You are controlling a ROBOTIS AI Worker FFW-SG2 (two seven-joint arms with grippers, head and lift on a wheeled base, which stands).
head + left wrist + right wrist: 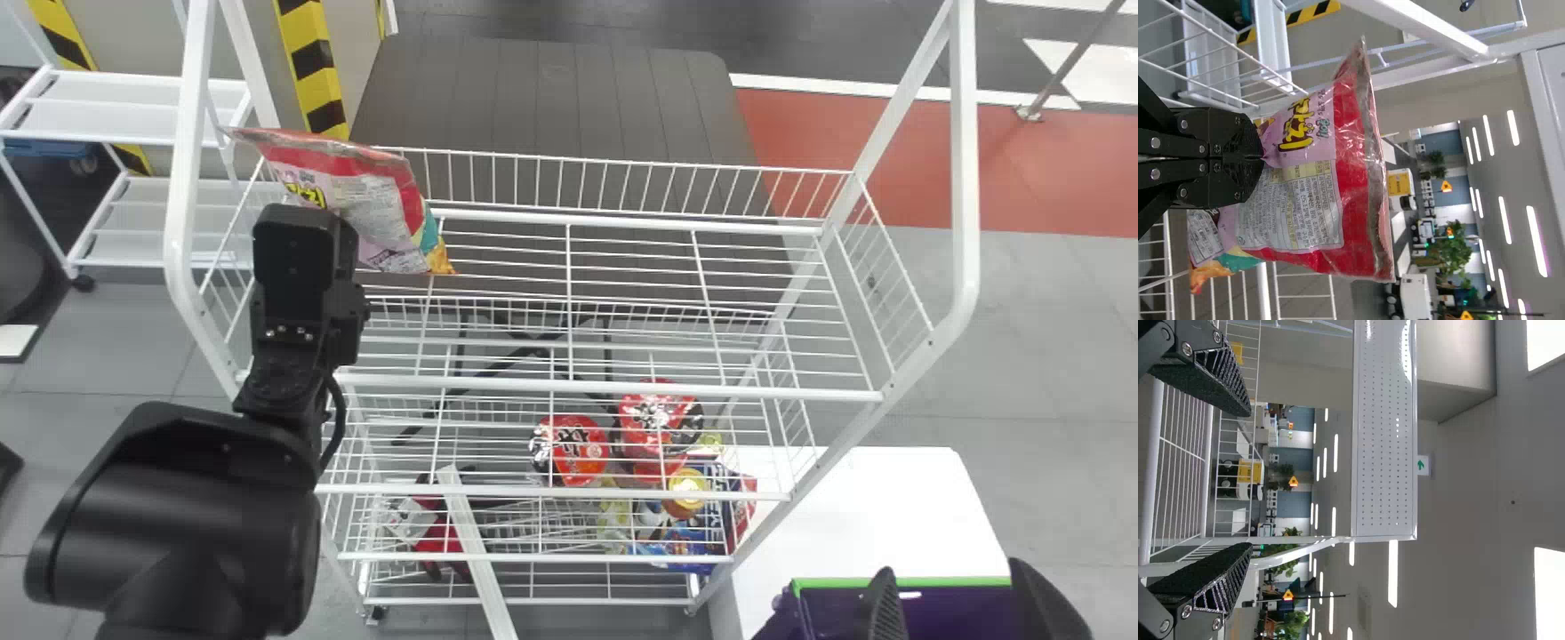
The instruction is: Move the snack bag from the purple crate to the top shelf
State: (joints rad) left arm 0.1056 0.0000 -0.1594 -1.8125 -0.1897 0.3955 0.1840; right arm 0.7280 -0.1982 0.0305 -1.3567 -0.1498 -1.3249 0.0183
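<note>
My left gripper (307,236) is raised over the left end of the rack's top shelf (569,267), holding the red and pink snack bag (378,200). From the left wrist view, the left gripper (1263,157) is shut on the bag's pink side, and the snack bag (1305,207) spreads out beyond it. The right gripper (956,604) is at the bottom right of the head view, over the purple crate (942,613). In the right wrist view the right gripper (1250,477) stands open, its two pads wide apart with nothing between them.
Lower rack shelves hold red round packs (573,449) and other snacks (685,533). White posts (965,178) rise at both rack ends. A white table (862,524) stands at the right, a dark folding table (551,107) behind the rack.
</note>
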